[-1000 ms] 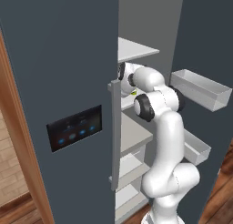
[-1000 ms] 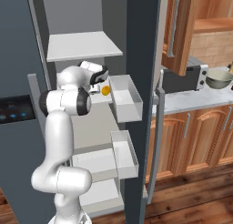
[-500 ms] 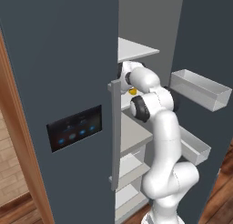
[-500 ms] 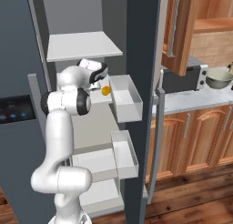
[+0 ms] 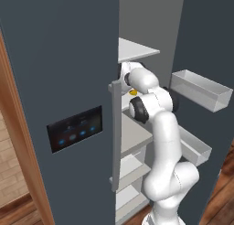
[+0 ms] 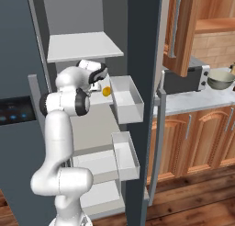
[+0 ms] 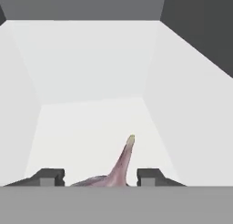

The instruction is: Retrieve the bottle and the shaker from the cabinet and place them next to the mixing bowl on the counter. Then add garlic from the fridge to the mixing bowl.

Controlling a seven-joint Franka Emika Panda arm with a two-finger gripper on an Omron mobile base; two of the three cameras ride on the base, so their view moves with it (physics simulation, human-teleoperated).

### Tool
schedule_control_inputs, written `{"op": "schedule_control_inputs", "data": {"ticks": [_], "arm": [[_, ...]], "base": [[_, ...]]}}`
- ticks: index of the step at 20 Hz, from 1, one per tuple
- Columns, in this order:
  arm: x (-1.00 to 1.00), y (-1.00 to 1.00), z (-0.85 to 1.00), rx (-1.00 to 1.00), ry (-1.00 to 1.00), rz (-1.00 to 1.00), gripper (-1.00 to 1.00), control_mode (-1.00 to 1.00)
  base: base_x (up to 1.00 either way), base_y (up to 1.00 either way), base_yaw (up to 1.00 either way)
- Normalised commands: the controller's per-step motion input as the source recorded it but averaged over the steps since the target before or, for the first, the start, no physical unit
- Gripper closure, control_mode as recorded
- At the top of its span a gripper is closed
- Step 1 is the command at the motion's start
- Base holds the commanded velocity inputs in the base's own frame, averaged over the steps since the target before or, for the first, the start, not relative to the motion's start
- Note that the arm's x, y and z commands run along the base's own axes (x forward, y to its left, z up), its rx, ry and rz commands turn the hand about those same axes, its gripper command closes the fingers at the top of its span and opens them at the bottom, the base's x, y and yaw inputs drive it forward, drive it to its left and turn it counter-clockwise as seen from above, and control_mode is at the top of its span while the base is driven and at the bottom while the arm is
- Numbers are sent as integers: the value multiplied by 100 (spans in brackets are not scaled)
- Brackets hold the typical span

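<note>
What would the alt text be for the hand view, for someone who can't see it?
The tool reaches into a white fridge compartment, its two dark fingertips either side of a garlic bulb whose pinkish pointed stem rises between them. Whether the fingertips already touch the garlic cannot be told.

Garlic (image 7: pixel 119 169) on fridge shelf (image 7: pixel 91 127), between claw (image 7: pixel 100 177) fingertips, mixing bowl (image 6: pixel 221 78) on counter (image 6: pixel 202 97) rightward

I am finding no readable text, labels, brands or numbers. The fridge's dark control panel (image 5: pixel 75 129), at the middle left of the left base view, is showing blue glowing marks too blurred to read.
</note>
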Motion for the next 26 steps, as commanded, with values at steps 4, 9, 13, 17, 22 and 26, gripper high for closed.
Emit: {"op": "schedule_control_inputs", "data": {"ticks": [4,9,13,17,22,26], "arm": [[0,-2,-15,1,35,0,100,-100],[-19,-30,8,16,5,-4,100,-100],[-40,-35,31,25,0,-8,100,-100],[-54,-27,40,19,0,-11,100,-100],[-93,-7,30,14,0,-17,100,-100],[-94,-9,55,11,-8,-18,100,-100]], "base": [[0,0,0],[0,0,0],[0,0,0],[0,0,0],[0,0,0],[0,0,0]]}}
